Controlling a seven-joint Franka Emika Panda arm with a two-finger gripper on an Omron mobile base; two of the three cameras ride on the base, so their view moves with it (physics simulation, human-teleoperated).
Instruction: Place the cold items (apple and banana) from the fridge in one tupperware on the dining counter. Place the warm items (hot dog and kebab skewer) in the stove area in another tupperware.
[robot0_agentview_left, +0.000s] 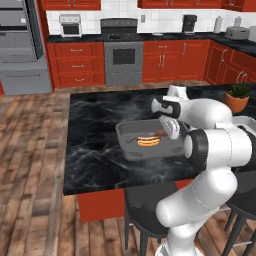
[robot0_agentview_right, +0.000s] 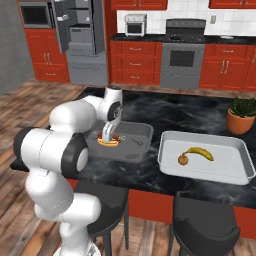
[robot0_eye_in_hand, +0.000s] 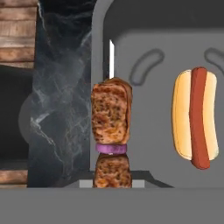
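Note:
My gripper (robot0_agentview_left: 169, 129) (robot0_agentview_right: 109, 134) is shut on the kebab skewer (robot0_eye_in_hand: 110, 113), brown meat chunks with a purple onion slice and a thin metal spike. It hangs just over the dark grey tupperware (robot0_agentview_left: 125, 132) (robot0_agentview_right: 145, 142) (robot0_eye_in_hand: 153, 144) on the dining counter. The hot dog (robot0_agentview_left: 148, 141) (robot0_agentview_right: 108, 142) (robot0_eye_in_hand: 195, 118) lies on this tupperware's floor, beside the skewer. To the right stands a lighter grey tupperware (robot0_agentview_right: 167, 150) holding the apple (robot0_agentview_right: 183, 160) and the banana (robot0_agentview_right: 201, 152).
A potted plant (robot0_agentview_left: 237, 97) (robot0_agentview_right: 241, 115) stands at the counter's far right. Dark stools (robot0_agentview_left: 145, 210) (robot0_agentview_right: 202, 220) sit under the near edge. Across the wooden floor are the stove (robot0_agentview_left: 122, 55) and the fridge (robot0_agentview_right: 80, 30) with its door open.

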